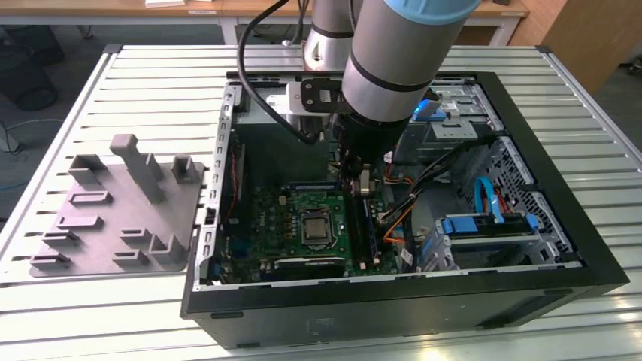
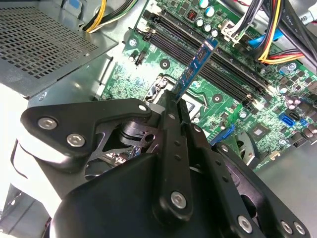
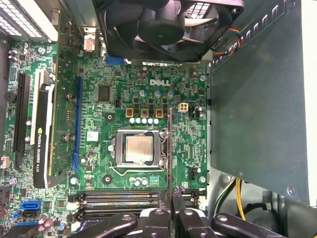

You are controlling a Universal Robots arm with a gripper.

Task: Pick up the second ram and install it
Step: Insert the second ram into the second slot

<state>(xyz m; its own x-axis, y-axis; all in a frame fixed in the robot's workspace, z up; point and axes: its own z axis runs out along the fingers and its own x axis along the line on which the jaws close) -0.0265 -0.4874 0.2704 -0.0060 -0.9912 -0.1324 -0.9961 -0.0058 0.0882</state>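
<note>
The second ram (image 2: 198, 67) is a thin blue-green stick, and my gripper (image 2: 177, 101) is shut on one end of it. The stick points out over the green motherboard (image 2: 148, 74) and hangs above the long black memory slots (image 2: 218, 64) without touching them. In the first wrist view the ram (image 3: 171, 148) shows edge-on as a thin dark line beside the processor socket (image 3: 138, 148), rising from my gripper (image 3: 171, 201). In the exterior view my gripper (image 1: 361, 186) is lowered inside the open computer case (image 1: 561, 226), over the motherboard (image 1: 291, 218).
A case fan (image 3: 163, 25), a grey power supply box (image 3: 262, 99) and an upright expansion card (image 3: 42, 129) surround the board. Bundled cables (image 2: 267, 34) run close to the slots. Drive bays (image 1: 492, 226) fill the case's right side. A grey holder (image 1: 120, 210) lies on the slatted table.
</note>
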